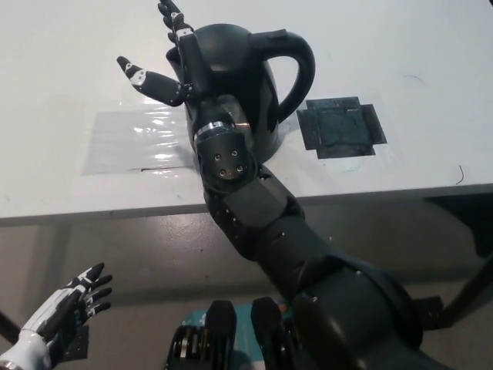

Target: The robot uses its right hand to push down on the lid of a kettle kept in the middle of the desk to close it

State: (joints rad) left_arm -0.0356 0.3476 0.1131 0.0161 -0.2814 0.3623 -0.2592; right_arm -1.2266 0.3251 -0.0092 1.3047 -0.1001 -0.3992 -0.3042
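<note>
Kettle (239, 85) stands mid-desk (431, 46); right hand (173, 65), fingers splayed and holding nothing, lies against its left side. Sideways pressure could tip it. Left hand (65, 308) idles open below the kettle.

the black right hand (179, 68) is over the left side of the black kettle (246, 73) on the white desk (62, 62), fingers spread. the white left hand (65, 308) hangs below the desk edge, fingers apart.
</note>
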